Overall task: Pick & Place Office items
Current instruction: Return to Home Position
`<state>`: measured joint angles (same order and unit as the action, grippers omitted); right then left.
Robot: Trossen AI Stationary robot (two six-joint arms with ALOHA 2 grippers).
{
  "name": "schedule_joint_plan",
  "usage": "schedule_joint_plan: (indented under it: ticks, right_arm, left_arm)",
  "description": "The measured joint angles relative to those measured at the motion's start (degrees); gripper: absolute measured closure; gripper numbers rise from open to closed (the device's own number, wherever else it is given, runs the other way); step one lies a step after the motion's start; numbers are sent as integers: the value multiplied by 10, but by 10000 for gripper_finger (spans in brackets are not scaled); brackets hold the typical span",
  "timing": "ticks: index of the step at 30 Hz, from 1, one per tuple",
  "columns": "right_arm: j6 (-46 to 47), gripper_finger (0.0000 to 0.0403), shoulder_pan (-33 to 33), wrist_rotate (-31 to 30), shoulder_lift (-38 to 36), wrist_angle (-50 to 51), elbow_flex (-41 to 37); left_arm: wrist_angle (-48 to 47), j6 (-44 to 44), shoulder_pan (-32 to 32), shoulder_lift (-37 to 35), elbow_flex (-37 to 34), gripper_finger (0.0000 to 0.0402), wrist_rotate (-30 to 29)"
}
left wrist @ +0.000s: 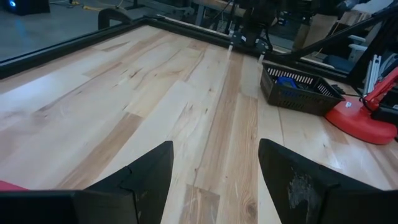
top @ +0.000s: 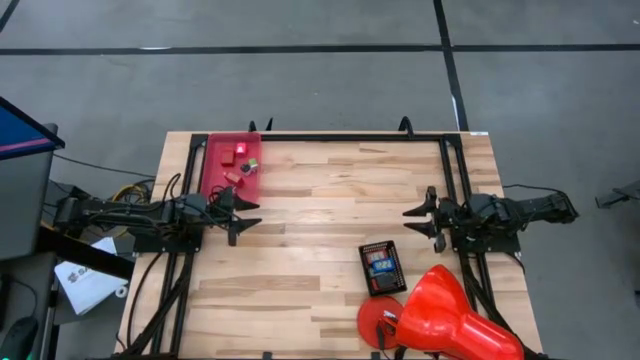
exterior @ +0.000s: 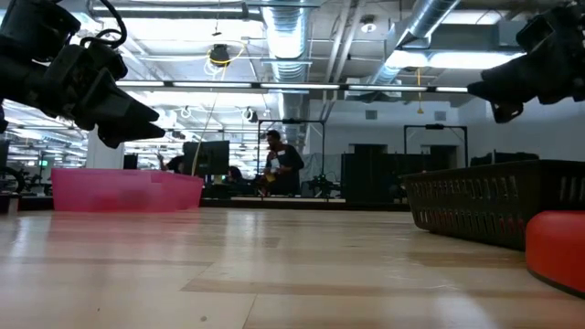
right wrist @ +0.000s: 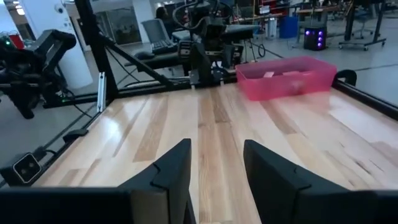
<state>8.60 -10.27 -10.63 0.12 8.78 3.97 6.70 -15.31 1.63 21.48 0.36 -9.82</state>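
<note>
From above, the wooden tabletop has a pink tub in its top left corner. A few office items lie in the tub, red ones and a green one. More small pieces, blue and red, lie in the black basket nearer the right side. A big red lamp lies just beside the basket.

The left tool hangs just beside the pink tub. Its fingers are spread wide and hold nothing. The right tool hangs across from it, near the basket, and is also spread and empty.

From table height, the pink tub sits on the left and the black basket on the right. Both tools hang up high. A person is far back in the room.

The left wrist view shows two dark fingers wide apart with bare wood between them. The basket is well apart from them, with a blue piece inside.

The right wrist view shows its fingers apart and empty. The pink tub is far across the wood.
</note>
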Motion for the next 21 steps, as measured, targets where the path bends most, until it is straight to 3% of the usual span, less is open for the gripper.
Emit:
schedule_joint_plan:
  ticks: [6, 14, 21]
  right_arm:
    - [0, 261, -3, 1, 18, 1, 0]
    - [301, 261, -4, 2, 22, -1, 0]
    - [354, 261, -4, 2, 22, -1, 0]
  left_arm:
    - [0, 0, 0, 0, 0, 170, 0]
    - [3, 0, 0, 0, 0, 170, 1]
    - [3, 0, 0, 0, 0, 170, 1]
